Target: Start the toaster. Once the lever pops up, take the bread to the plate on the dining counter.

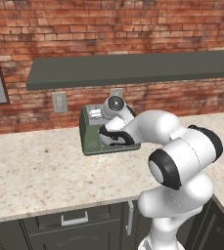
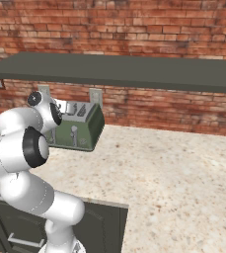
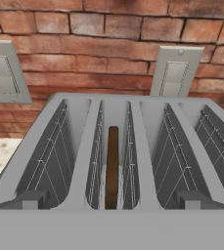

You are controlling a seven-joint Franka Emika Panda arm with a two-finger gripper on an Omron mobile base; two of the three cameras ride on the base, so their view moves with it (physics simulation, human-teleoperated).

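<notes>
The sage-green toaster (image 1: 90, 140) (image 2: 81, 129) stands on the stone counter against the brick wall. From above, its grey top (image 3: 143, 146) shows several slots. The bread (image 3: 112, 166), a dark brown slice seen edge-on, sits deep in the second slot from the left. My gripper (image 3: 112, 200) hangs just above the toaster's top, open, its fingertips (image 3: 33, 200) wide apart on either side of the slots, with nothing between them. My hand and forearm cover much of the toaster in the left base view. A silver lever (image 2: 74, 133) shows on the toaster's front. The plate and the dining counter are out of view.
A dark shelf (image 1: 133, 68) runs along the brick wall above the toaster. Two wall outlets (image 3: 3, 71) (image 3: 174, 71) sit just behind the toaster. The beige speckled counter (image 1: 40, 171) stretches left and right, with dark drawers (image 1: 74, 219) below its front edge.
</notes>
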